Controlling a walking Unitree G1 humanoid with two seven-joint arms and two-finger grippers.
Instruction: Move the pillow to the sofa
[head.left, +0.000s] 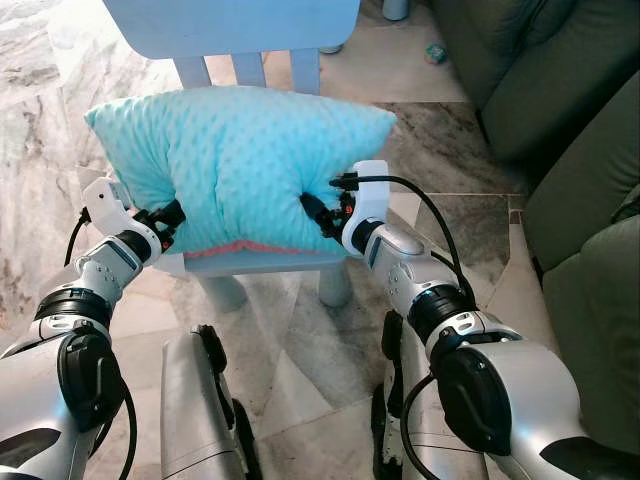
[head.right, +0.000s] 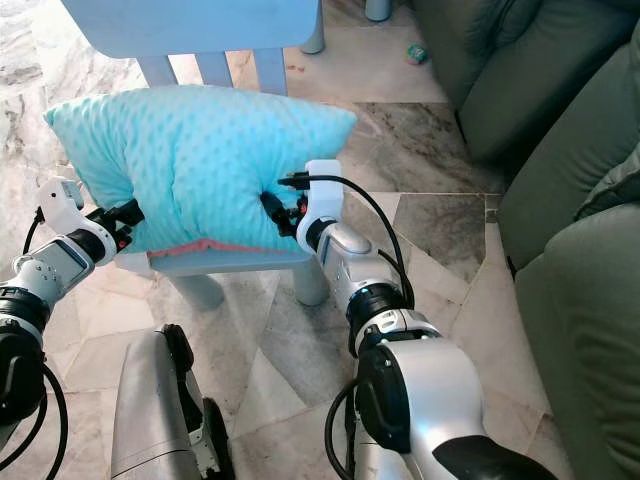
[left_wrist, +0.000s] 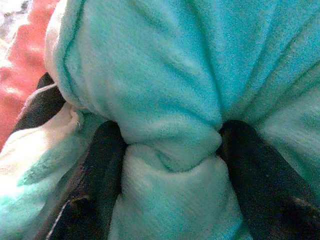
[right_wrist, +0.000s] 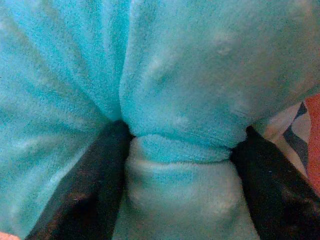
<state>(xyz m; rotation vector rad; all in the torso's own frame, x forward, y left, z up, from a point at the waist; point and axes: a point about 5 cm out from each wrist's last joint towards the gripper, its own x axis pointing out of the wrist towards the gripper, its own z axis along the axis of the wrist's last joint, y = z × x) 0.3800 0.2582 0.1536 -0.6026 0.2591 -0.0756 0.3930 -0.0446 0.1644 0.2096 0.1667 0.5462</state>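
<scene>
A turquoise dotted pillow (head.left: 235, 160) with a pink lower edge rests on the seat of a small light-blue chair (head.left: 262, 262). My left gripper (head.left: 170, 222) is shut on the pillow's lower left side. My right gripper (head.left: 318, 213) is shut on its lower right side. In the left wrist view both black fingers (left_wrist: 102, 170) pinch a fold of the pillow (left_wrist: 170, 150). The right wrist view shows the same: black fingers (right_wrist: 95, 180) squeezing a bunch of turquoise pillow (right_wrist: 175, 165). A dark green sofa (head.left: 585, 200) stands to my right.
The chair's backrest (head.left: 230, 25) rises behind the pillow. Marble tile floor (head.left: 440, 130) lies between the chair and the sofa. A small object (head.left: 435, 53) lies on the floor near the sofa's far end. My own legs (head.left: 195, 410) show below.
</scene>
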